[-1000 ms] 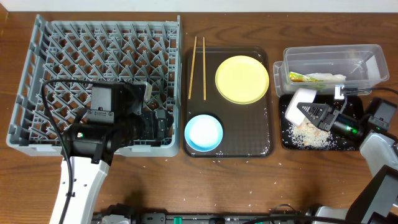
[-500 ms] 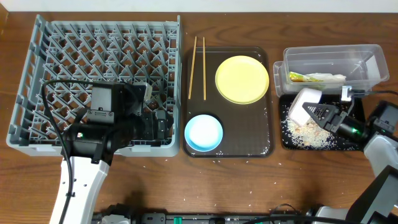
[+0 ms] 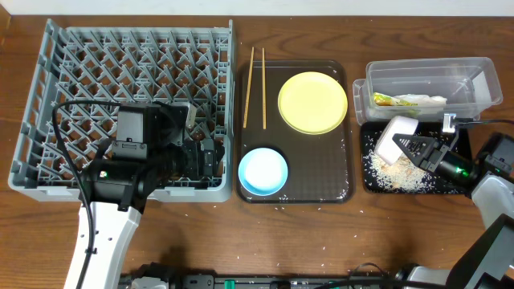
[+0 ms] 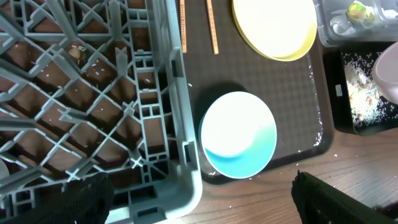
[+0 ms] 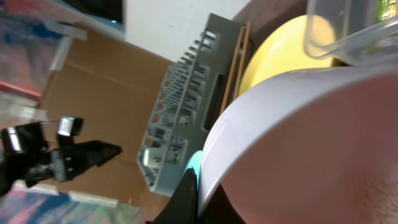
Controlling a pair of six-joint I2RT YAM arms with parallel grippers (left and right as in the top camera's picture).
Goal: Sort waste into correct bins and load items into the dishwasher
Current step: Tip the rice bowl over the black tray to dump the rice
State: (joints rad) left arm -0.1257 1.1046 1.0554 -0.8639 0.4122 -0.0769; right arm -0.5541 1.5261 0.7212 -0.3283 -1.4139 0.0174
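My right gripper (image 3: 415, 148) is shut on the rim of the white bowl (image 3: 393, 136) and holds it tilted over the black tray (image 3: 368, 181), where rice scraps (image 3: 397, 175) lie. The bowl fills the lower right of the right wrist view (image 5: 298, 137). The clear tub (image 3: 426, 76) holds the wrapper (image 3: 384, 99) and the napkin (image 3: 422, 100). The yellow plate (image 3: 312, 102), the blue bowl (image 3: 263, 171) and the chopsticks (image 3: 255, 76) lie on the brown tray (image 3: 321, 172). My left gripper (image 4: 199, 202) is open and empty over the grey rack's (image 3: 96, 72) front right corner. The white cup is out of view.
The rack stands at the left, the brown tray in the middle, the tub and black tray at the right. Stray rice grains dot the wood near the brown tray's front edge (image 3: 321, 210). A cable (image 3: 490, 122) runs by the black tray.
My right gripper has shifted the white bowl slightly to the right over the black tray. The left arm has not moved.
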